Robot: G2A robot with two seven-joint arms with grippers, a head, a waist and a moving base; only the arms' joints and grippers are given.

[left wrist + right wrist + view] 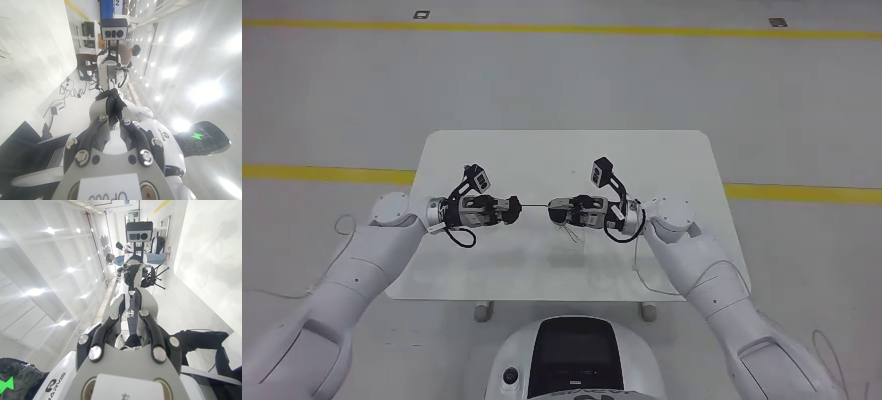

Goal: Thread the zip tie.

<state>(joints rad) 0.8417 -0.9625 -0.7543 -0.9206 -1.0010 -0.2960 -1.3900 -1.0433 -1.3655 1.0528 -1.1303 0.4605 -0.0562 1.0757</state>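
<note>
White label [108,186] on left wrist housing, print cut off. White table [562,150] on grey floor [342,90]; yellow lines [562,28] beyond far edge. Left gripper [515,207] pinched shut on zip tie [533,206]. Tie taut in air above table middle. Right gripper [551,207] closing on other end. Table edges well apart from both.

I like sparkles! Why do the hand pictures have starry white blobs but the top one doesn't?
Left wrist view: ceiling lights flare into streaks beside the left gripper; right wrist view: same glare beside the right gripper; top view: looks down at the evenly lit table, no glare.
</note>
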